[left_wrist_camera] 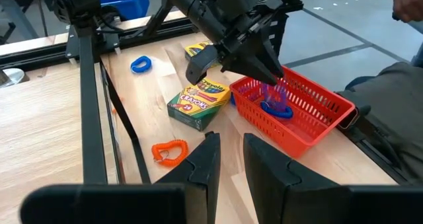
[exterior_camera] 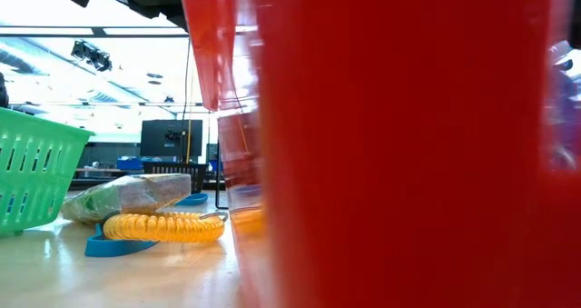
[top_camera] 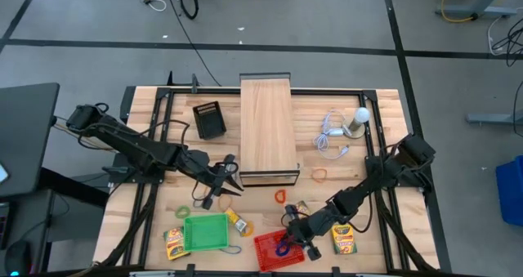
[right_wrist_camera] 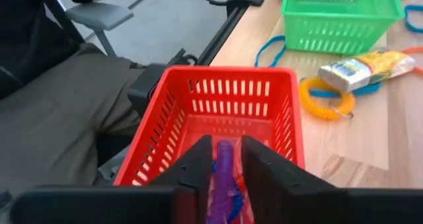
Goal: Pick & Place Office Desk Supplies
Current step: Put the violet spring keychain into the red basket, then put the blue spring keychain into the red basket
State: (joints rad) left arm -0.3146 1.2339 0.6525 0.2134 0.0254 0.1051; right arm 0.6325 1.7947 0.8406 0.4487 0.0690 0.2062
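My right gripper (right_wrist_camera: 227,145) hangs over the red basket (right_wrist_camera: 218,75) at the table's near edge, opening to let go of a purple loop (right_wrist_camera: 223,168). A blue loop (left_wrist_camera: 274,110) lies in that basket. My left gripper (left_wrist_camera: 228,161) is open and holds nothing; it hovers near the wooden box's near end (top_camera: 267,175). A crayon box (left_wrist_camera: 198,104) lies flat beside the red basket, another (top_camera: 174,243) left of the green basket (top_camera: 206,232). Orange (top_camera: 317,175), red (top_camera: 280,196) and green (top_camera: 181,210) loops lie on the table. My right gripper parts its two fingers around the purple loop's upper part (right_wrist_camera: 225,151), coming from above and slanting down. The loop is coming free below the fingers (left_wrist_camera: 277,95), inside the red basket's rim, just above the blue loop.
A yellow coiled loop (right_wrist_camera: 325,97), a blue loop (right_wrist_camera: 268,52) and a wrapped packet (right_wrist_camera: 363,67) lie between the red and green baskets. The white bulb with its cable (top_camera: 359,118) and a black basket (top_camera: 209,119) sit farther back. A person (right_wrist_camera: 59,118) sits close to the near edge.
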